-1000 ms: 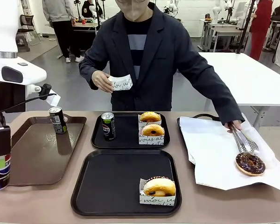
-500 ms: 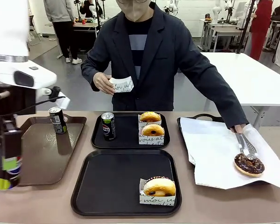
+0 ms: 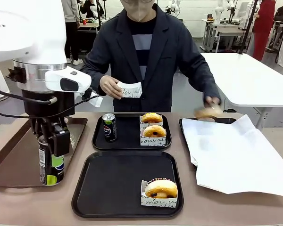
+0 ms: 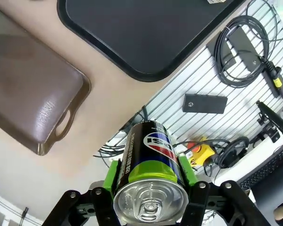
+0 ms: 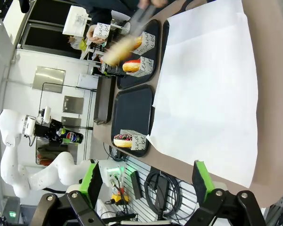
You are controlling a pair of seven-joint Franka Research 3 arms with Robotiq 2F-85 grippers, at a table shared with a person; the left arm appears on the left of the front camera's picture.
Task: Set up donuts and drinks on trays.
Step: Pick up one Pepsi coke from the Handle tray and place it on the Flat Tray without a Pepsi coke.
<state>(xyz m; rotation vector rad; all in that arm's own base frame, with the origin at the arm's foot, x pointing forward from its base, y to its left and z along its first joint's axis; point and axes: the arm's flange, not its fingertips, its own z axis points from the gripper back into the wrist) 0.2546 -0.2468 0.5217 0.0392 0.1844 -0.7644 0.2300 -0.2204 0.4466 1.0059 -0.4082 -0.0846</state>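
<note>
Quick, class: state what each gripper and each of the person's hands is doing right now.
Left gripper: shut on a soda can.
Right gripper: open, empty.
Person's one hand: holding a paper sleeve.
Other hand: blurred, carrying a donut.

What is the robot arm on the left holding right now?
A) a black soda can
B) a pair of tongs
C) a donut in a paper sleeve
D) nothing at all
A: the left gripper has its green pads clamped on both sides of a black soda can, carried above the edge of the brown tray.
</note>
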